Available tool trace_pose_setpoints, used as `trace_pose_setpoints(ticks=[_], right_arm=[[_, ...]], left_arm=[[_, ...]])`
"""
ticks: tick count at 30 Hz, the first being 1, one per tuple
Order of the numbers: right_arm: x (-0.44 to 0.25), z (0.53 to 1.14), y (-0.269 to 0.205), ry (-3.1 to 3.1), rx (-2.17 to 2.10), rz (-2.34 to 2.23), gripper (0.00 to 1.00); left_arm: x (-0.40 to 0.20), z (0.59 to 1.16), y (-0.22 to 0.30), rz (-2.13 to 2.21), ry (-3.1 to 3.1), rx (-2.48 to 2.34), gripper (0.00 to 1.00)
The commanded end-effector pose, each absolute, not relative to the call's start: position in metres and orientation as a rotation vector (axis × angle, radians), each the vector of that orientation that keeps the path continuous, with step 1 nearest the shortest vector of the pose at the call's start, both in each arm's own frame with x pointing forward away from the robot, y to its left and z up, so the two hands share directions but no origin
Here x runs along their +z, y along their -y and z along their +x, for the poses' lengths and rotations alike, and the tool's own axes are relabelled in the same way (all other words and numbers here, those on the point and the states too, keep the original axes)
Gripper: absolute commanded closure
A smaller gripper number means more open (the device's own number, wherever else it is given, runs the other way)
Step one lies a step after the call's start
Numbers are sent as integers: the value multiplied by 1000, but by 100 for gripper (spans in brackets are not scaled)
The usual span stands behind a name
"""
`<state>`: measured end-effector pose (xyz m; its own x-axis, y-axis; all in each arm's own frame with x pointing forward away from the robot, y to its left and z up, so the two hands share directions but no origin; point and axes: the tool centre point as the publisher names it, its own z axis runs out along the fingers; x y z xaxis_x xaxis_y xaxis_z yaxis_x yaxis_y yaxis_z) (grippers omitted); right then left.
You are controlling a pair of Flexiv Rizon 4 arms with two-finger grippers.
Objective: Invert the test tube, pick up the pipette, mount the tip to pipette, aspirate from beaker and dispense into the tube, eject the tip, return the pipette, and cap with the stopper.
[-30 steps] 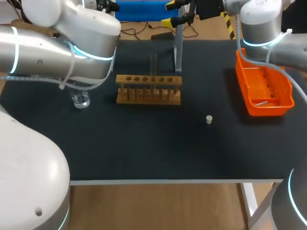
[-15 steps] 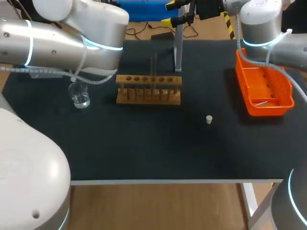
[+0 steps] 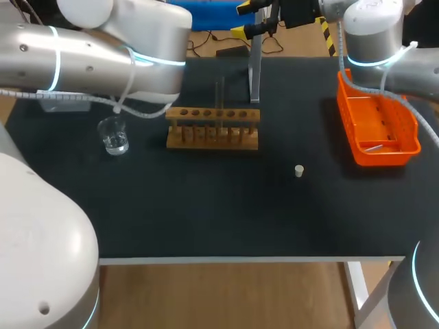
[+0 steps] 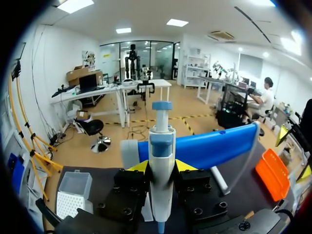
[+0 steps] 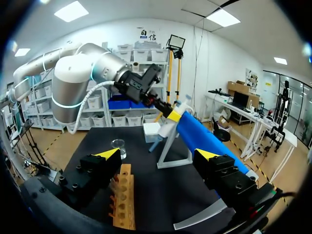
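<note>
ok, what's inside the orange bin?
One thin pale item lies on the floor of the orange bin, near its front; too small to identify. The right arm covers the bin's far end.

The left gripper (image 4: 162, 168) is black with bright yellow tips, and between them sits the white plastic pipette with blue collar and cap (image 4: 161, 183). The right gripper (image 5: 158, 163) has the same black and yellow. Ahead of it are the pale brown wooden rack (image 5: 124, 200), the colourless clear glass beaker (image 5: 118, 146) and the matt black tabletop (image 5: 165, 195). The plastic tray (image 3: 384, 157) is plain bright orange, and the small cylindrical stopper (image 3: 299, 171) is off-white.
</note>
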<state>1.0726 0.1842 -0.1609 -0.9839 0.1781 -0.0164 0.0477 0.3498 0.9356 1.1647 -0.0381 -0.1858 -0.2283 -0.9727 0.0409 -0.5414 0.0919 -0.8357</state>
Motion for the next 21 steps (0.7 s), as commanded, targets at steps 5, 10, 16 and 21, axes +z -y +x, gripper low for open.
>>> trace_pose_setpoints(ticks=[5, 10, 16, 21], right_arm=[[-160, 1073, -183, -2491, 1713, 207, 0], [-160, 1073, -183, -2491, 1713, 207, 0], [-160, 1073, -183, -2491, 1713, 207, 0], [-160, 1073, -183, -2491, 1713, 207, 0]], left_arm=[[-190, 1174, 43, -1498, -1838, -1007, 100], [-193, 1176, 42, -1505, -1842, -999, 100], [-195, 1178, 40, -1513, -1847, -988, 100], [-197, 1180, 39, -1518, -1849, -988, 100]])
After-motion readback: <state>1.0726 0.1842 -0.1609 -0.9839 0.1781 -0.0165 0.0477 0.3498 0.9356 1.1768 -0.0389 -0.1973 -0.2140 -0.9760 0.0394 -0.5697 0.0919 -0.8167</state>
